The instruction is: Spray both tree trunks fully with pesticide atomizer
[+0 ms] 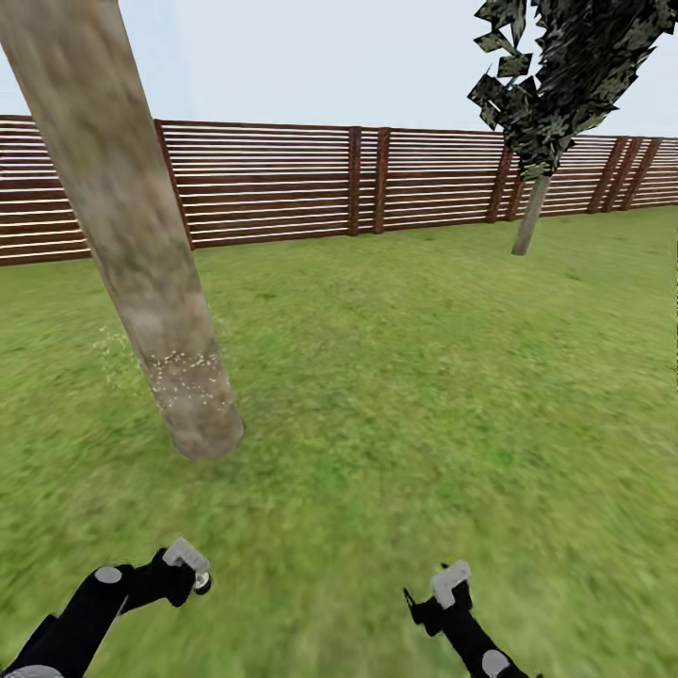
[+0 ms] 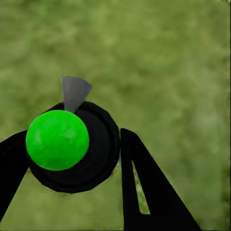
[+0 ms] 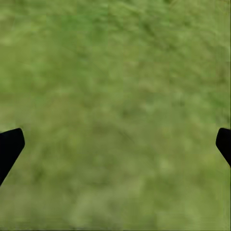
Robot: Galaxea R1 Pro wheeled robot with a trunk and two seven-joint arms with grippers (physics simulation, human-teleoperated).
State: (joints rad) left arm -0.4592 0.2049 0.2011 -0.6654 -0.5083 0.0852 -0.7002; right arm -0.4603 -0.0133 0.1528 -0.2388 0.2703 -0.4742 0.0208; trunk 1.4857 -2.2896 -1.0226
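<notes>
Holding both arms low, our left claw grips the atomizer; right claw gapes; trunk speckled white.

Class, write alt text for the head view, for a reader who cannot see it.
A thick, mottled grey-brown tree trunk leans up from a green lawn, with white specks of pesticide dotted in a band near its base. A brown slatted fence runs behind, with a second tree at far right. The robot's two black arms reach in at the bottom.
</notes>
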